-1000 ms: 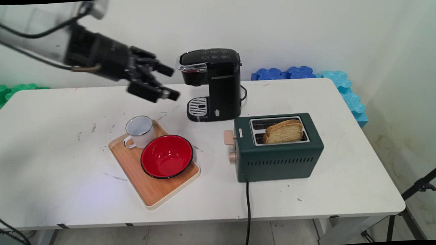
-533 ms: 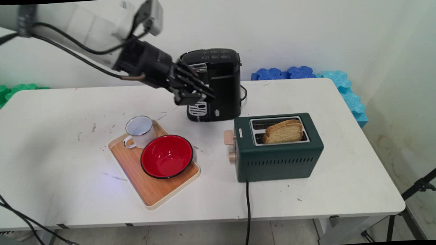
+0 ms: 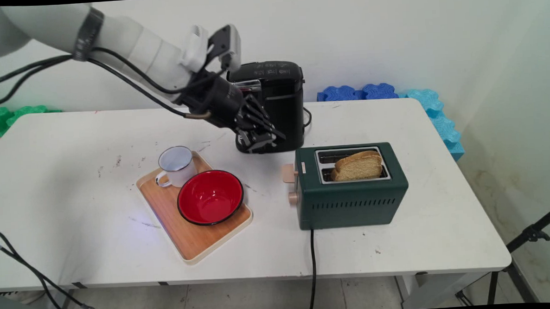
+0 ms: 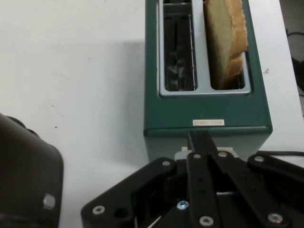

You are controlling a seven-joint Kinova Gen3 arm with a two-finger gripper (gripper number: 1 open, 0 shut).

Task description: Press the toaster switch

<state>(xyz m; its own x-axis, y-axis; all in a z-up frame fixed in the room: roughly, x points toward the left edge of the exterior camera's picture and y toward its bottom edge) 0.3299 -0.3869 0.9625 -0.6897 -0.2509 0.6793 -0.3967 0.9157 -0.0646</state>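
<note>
— Where is my gripper?

— Your gripper (image 3: 261, 139) hangs low over the table (image 3: 73, 205), right in front of the black coffee machine (image 3: 284, 103). You cannot tell if it touches the machine.

— Are the fingers open?

— No. Your two fingers (image 4: 200, 142) are pressed together, and there is nothing between them.

— What is near them?

— The green toaster (image 4: 204, 111) sits just past your fingertips. A slice of bread (image 4: 225, 42) stands in one slot, on the far side from the fingers. The other slot has no bread. The toaster's lever (image 3: 288, 173) is on the end that faces your fingers.

— Anything else?

— Back behind the fingers, away from the toaster, you have a wooden tray (image 3: 190, 242). A white mug (image 3: 177, 165) and a red bowl (image 3: 210, 197) sit on it, side by side.
</note>
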